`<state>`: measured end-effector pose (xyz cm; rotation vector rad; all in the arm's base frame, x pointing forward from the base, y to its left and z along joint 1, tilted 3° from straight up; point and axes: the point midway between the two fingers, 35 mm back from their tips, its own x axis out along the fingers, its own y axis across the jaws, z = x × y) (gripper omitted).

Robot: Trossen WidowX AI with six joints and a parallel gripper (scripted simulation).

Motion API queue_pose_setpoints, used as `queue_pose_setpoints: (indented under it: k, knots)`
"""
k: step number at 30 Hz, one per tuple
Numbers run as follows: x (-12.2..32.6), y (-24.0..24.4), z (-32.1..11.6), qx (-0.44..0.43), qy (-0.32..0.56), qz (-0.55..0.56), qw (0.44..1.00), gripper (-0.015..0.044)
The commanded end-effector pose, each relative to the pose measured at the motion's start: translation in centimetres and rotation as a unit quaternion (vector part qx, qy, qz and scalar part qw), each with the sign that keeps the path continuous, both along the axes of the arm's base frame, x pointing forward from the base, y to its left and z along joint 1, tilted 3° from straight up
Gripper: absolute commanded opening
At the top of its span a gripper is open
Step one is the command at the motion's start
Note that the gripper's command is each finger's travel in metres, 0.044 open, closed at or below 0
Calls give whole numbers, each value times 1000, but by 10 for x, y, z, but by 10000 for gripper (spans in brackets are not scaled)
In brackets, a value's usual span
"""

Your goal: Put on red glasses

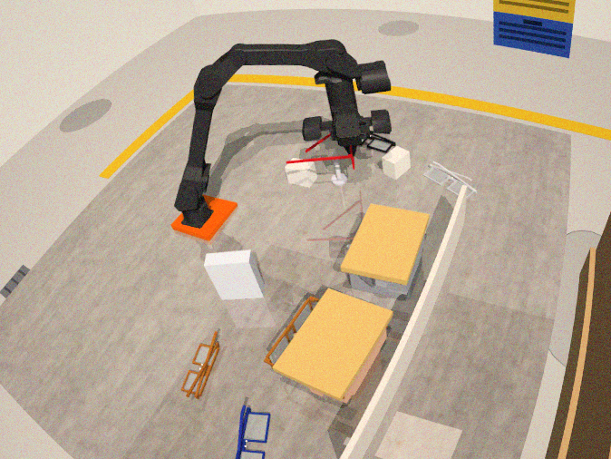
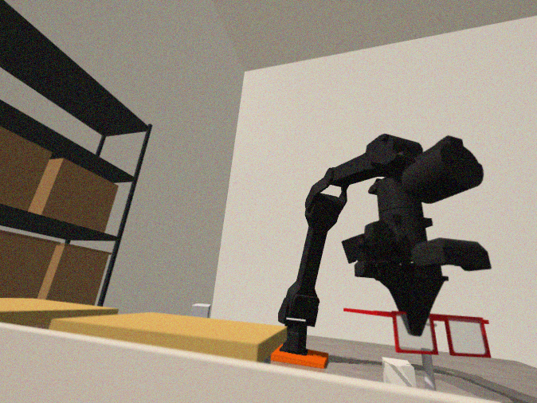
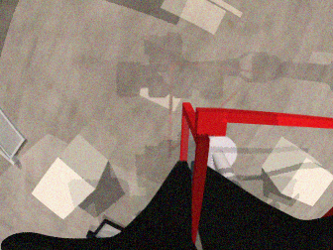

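Note:
My gripper point(image 1: 351, 150) point(image 2: 416, 333) point(image 3: 187, 170) points down and is shut on the red glasses point(image 1: 319, 159) point(image 2: 415, 352) point(image 3: 268, 117), near one lens. The glasses hang above the floor beside a thin white post, temples spread towards the arm's base side, lenses upright in the exterior view. Two tan boards cover what seem to be the display heads: a grey-blue body point(image 1: 377, 286) shows under one board point(image 1: 390, 241), a pinkish body point(image 1: 367, 363) under the other point(image 1: 335, 340). Orange-brown glasses point(image 1: 290, 329) sit at the pinkish one. Faces, ears and the green tag are hidden.
The post point(image 1: 337, 172) stands between white blocks point(image 1: 396, 162) point(image 1: 300, 172). Black glasses point(image 1: 379, 142) and pale glasses point(image 1: 450, 179) lie behind. A white box point(image 1: 234, 275), orange glasses point(image 1: 201, 366) and blue glasses point(image 1: 243, 429) are nearer. A long low wall point(image 1: 424, 323) runs beside the boards.

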<state>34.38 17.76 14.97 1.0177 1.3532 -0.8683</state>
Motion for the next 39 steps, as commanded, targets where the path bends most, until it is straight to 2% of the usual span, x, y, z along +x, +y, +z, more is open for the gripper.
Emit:
queue_pose_setpoints:
  k: [1,9,39]
  knots:
    - [0,0,-17,-4,5,-3,1000,0]
    - [0,1,-45,-4,6,-3,1000,0]
    - [16,-6,-45,-4,5,-3,1000,0]
